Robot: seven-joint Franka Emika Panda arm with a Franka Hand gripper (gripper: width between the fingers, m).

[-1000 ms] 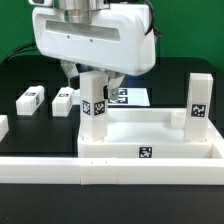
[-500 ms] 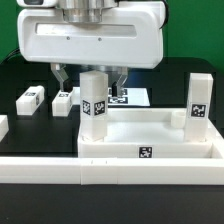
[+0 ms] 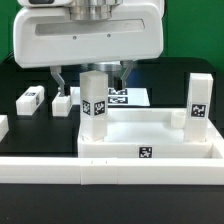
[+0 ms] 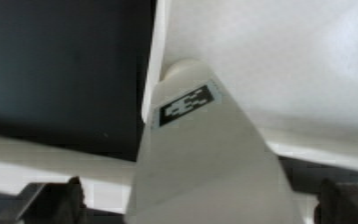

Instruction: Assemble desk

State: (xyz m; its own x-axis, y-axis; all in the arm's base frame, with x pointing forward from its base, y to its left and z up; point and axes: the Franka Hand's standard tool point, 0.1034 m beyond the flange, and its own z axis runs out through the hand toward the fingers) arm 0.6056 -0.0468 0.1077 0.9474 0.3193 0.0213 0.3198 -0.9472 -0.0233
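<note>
Seen from the exterior view, the gripper (image 3: 91,77) stands wide around the upright leg (image 3: 95,102), with a gap at the leg's 3 and 9 o'clock. At 3 o'clock the low tabletop (image 3: 150,130) runs free to the corner leg (image 3: 198,100). At 9 o'clock lie two loose legs (image 3: 64,100).

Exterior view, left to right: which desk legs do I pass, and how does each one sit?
outer lying leg → second lying leg, both flat on the black table → left upright leg, standing at the left end of the tabletop → right upright leg, standing at its right end.
</note>
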